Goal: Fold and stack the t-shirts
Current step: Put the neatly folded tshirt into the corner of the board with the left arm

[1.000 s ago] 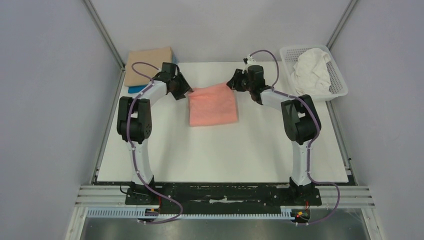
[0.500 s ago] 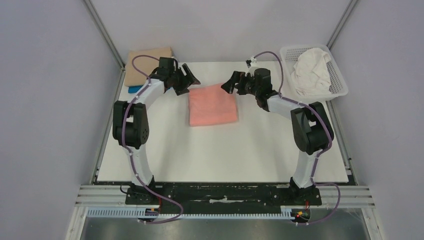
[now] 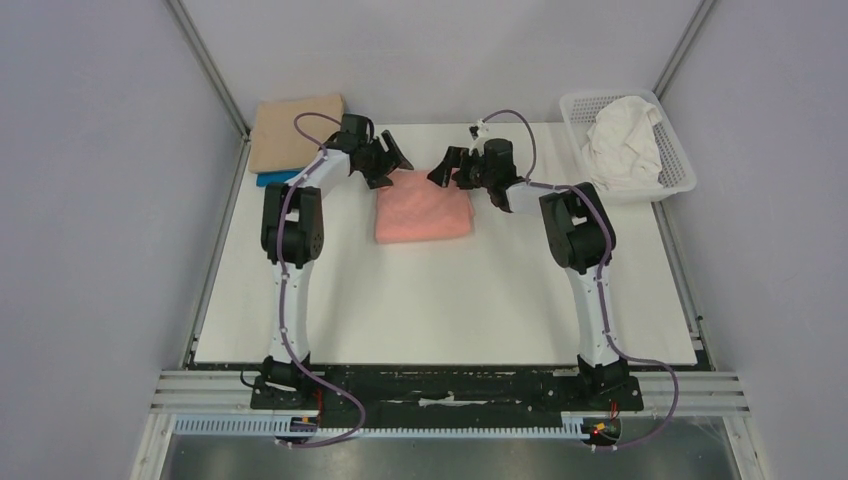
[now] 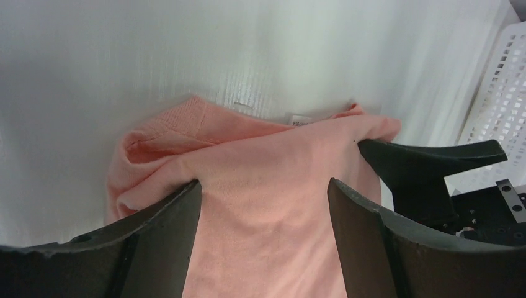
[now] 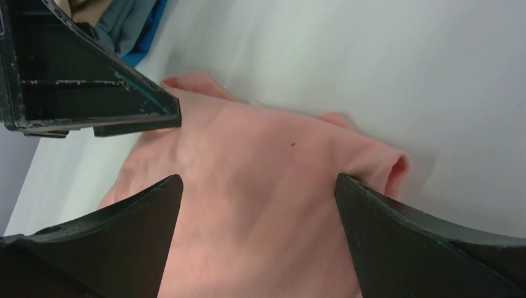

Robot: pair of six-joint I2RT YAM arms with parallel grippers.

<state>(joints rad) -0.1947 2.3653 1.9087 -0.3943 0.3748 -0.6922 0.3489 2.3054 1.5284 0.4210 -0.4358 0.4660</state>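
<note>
Both arms swung inward: left gripper [image 3: 392, 160] and right gripper [image 3: 442, 170], fingers spread wide, now hang over the far edge of the folded pink shirt [image 3: 423, 208], which lies flat mid-table [image 3: 430, 300].

At least five t-shirts show: one salmon-pink t-shirt [image 3: 423, 210], one tan t-shirt [image 3: 295, 130], one grey-blue t-shirt, one blue t-shirt [image 3: 268, 180] (only an edge peeks out beneath the tan), and one white t-shirt [image 3: 620, 140]. There is one basket [image 3: 683, 180], one table [image 3: 450, 300], and two grippers: the left gripper [image 3: 394, 168] and the right gripper [image 3: 438, 168].
</note>
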